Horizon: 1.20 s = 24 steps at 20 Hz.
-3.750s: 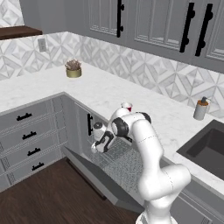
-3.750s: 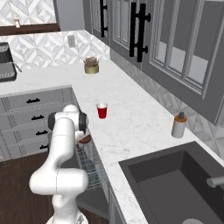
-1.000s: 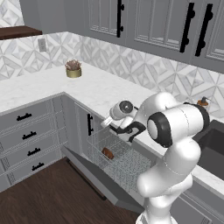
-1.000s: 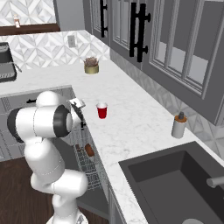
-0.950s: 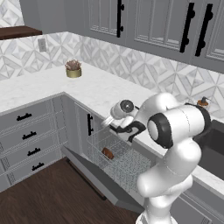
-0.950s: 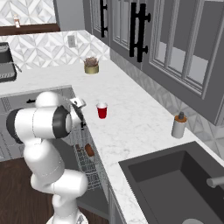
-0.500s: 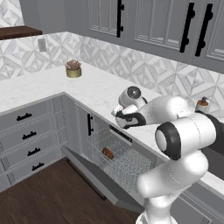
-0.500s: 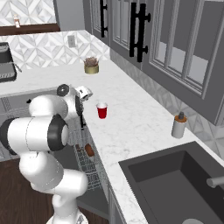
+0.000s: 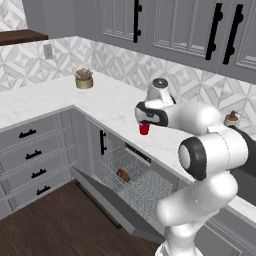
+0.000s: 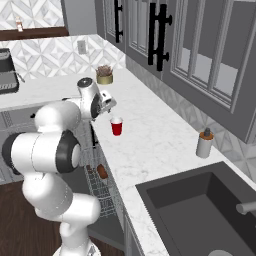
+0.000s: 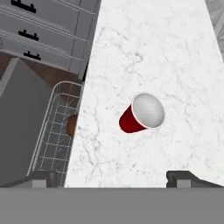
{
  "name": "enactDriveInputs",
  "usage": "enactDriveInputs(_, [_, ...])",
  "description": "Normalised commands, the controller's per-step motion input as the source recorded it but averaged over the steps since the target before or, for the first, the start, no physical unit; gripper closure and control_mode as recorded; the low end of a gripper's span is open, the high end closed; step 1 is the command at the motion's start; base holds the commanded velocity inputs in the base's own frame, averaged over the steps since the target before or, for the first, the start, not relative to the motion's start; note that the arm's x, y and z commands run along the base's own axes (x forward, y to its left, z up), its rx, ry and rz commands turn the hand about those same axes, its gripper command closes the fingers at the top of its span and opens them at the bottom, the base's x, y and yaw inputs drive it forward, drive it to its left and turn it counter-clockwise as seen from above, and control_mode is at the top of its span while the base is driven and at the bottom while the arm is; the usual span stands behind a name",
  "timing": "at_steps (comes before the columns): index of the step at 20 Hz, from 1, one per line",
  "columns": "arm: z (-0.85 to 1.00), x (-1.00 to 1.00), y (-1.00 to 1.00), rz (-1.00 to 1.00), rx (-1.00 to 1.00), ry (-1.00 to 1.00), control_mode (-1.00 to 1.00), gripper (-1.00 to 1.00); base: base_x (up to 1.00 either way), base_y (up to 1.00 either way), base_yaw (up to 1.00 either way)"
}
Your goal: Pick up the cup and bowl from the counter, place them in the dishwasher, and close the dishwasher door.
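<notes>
The red cup (image 9: 144, 129) (image 10: 116, 126) (image 11: 142, 113) stands upright on the white marble counter (image 9: 112, 102) (image 10: 150, 150) (image 11: 175, 48), its white inside facing the hand view. My gripper (image 9: 144, 120) (image 10: 110, 109) (image 11: 112, 178) hovers just above it, open and holding nothing, with the cup a little ahead of the fingertips (image 11: 181, 177). The dark brown bowl (image 9: 123, 175) (image 10: 102, 171) (image 11: 71, 125) lies in the wire rack (image 9: 131, 176) (image 11: 50, 144) of the dishwasher. The counter's edge partly hides the bowl in the hand view. The dishwasher door (image 9: 102, 200) hangs dropped open.
A gold pot with a plant (image 9: 84, 79) (image 10: 104, 75) stands at the back of the counter. A grey soap dispenser (image 10: 204, 143) (image 9: 230, 119) stands beside the dark sink (image 10: 200, 210). Grey drawers with black handles (image 9: 32, 155) (image 11: 43, 26) flank the dishwasher. A coffee machine (image 10: 7, 64) sits far left.
My arm has swung up from over the dishwasher rack to above the cup on the counter, with the gripper now open. The bowl has gone from my gripper down into the rack.
</notes>
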Motion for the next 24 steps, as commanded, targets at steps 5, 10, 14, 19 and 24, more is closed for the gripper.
enactDriveInputs(5, [-0.32,0.17,-0.01,-0.04,0.0,0.24,-1.0,-1.0,0.0,0.0,0.0])
enactDriveInputs(10, [-0.39,0.39,0.12,0.0,-0.01,0.12,-1.0,-1.0,0.0,0.0,0.0])
enactDriveInputs(14, [-0.4,0.58,0.07,0.0,-0.05,0.05,-1.0,-1.0,0.0,0.0,0.0])
enactDriveInputs(19, [-0.36,0.49,0.0,0.0,-0.07,0.01,-1.0,-1.0,0.0,0.0,0.0])
enactDriveInputs(24, [-0.28,0.48,0.0,0.0,-0.05,0.0,-1.0,-1.0,0.0,0.0,0.0])
